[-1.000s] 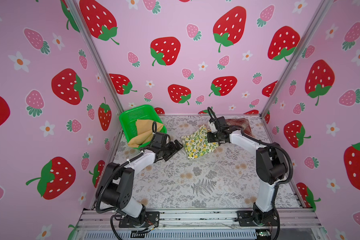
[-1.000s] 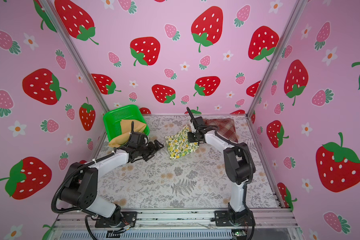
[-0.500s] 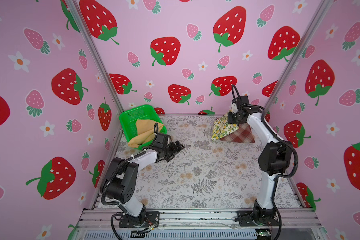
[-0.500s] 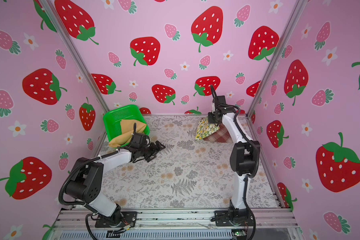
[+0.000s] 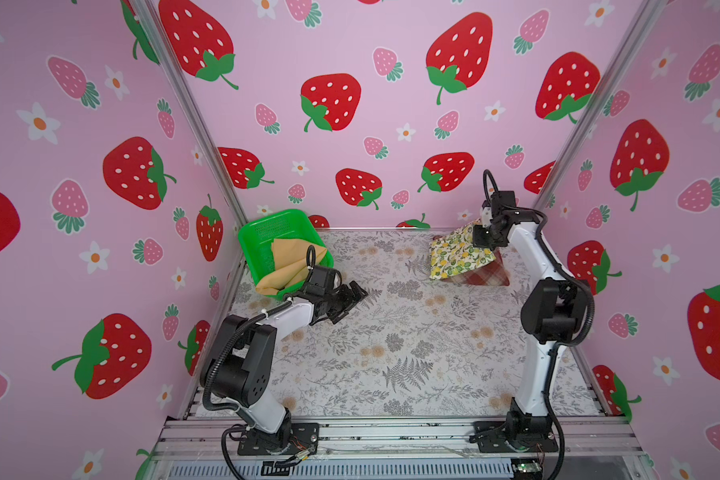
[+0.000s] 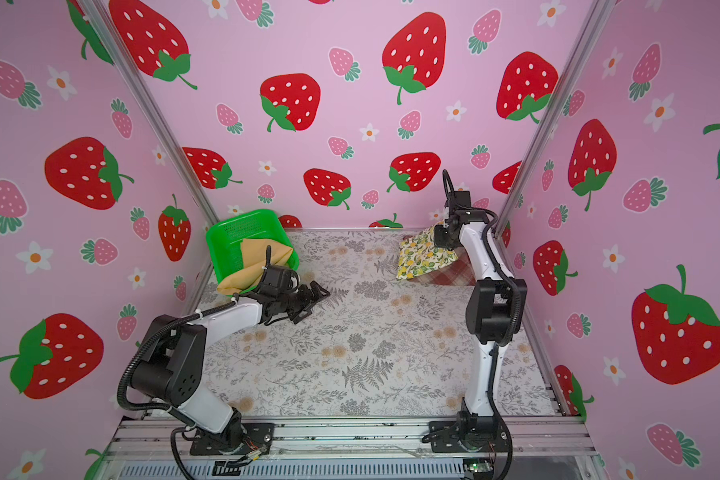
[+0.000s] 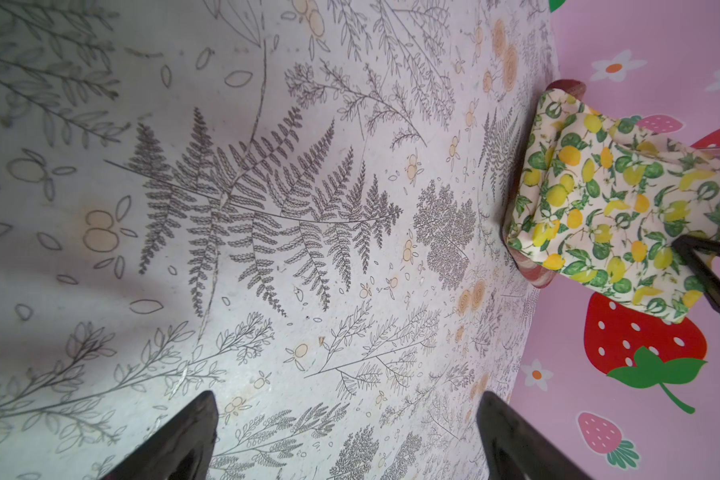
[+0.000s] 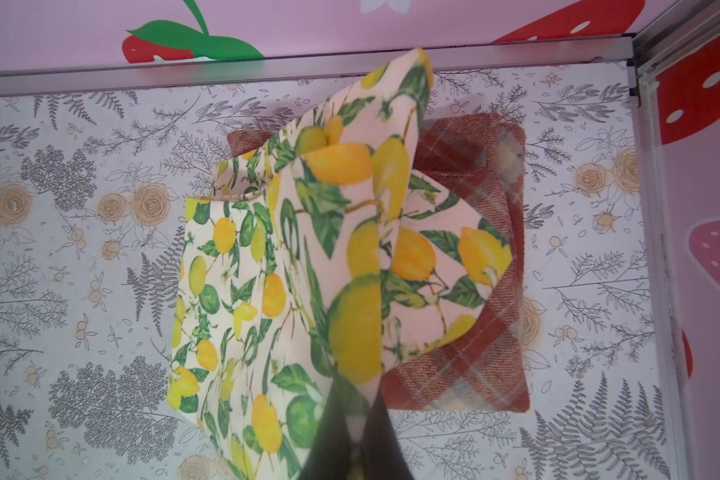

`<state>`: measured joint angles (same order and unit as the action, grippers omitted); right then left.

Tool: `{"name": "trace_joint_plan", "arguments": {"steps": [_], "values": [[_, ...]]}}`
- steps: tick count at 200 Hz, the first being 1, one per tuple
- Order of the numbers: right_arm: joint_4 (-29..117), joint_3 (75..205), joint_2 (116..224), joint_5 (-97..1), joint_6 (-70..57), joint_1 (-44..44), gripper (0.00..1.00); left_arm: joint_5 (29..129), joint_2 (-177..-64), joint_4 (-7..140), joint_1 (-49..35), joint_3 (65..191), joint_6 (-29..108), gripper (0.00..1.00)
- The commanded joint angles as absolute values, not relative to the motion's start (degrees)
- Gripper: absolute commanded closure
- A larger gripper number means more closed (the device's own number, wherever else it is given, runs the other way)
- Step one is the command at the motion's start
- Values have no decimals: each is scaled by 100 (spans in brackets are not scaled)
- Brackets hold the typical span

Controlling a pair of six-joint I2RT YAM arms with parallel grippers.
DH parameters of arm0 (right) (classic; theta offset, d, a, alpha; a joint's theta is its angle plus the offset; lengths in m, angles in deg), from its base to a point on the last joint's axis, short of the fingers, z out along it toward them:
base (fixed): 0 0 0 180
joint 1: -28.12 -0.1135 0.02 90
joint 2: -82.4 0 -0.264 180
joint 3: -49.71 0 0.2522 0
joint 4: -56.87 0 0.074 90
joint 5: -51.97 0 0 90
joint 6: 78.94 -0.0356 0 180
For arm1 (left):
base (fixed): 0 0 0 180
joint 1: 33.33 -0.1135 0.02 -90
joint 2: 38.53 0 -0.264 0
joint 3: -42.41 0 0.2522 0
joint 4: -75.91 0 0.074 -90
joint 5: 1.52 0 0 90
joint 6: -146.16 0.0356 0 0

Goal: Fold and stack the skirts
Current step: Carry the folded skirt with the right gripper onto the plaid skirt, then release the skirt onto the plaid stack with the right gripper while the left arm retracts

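Pinched shut by the right gripper (image 8: 352, 388) on a raised fold of the lemon skirt (image 8: 262, 270); shown close up only in the right wrist view. Draped there across the folded plaid skirt (image 8: 479, 365). In both top views, placed that pair near 1 o'clock on the table (image 5: 391, 345), with the pinch itself blocked by the wrist. Spread wide and empty at the left gripper (image 5: 352, 296), low over the table toward 10 o'clock. Stood tall and bent forward at the right arm; lay low and stretched at the left arm. Only in top views, showed the mustard skirt (image 5: 285, 262) spilling from the tilted green basket (image 5: 262, 232) at 11 o'clock, just behind the left gripper.
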<state>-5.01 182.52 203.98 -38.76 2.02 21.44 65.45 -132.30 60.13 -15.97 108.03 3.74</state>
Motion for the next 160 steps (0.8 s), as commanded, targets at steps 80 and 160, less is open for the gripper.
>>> {"name": "trace_joint_plan", "arguments": {"steps": [80, 160], "values": [[-324, 18117, 20775, -3290, 238, 2439, 99, 6459, -13050, 5890, -1701, 10935, 437, 2], [541, 17629, 20698, -2514, 8, 2508, 43, 6769, -12325, 5031, -1817, 11359, 856, 1]]}}
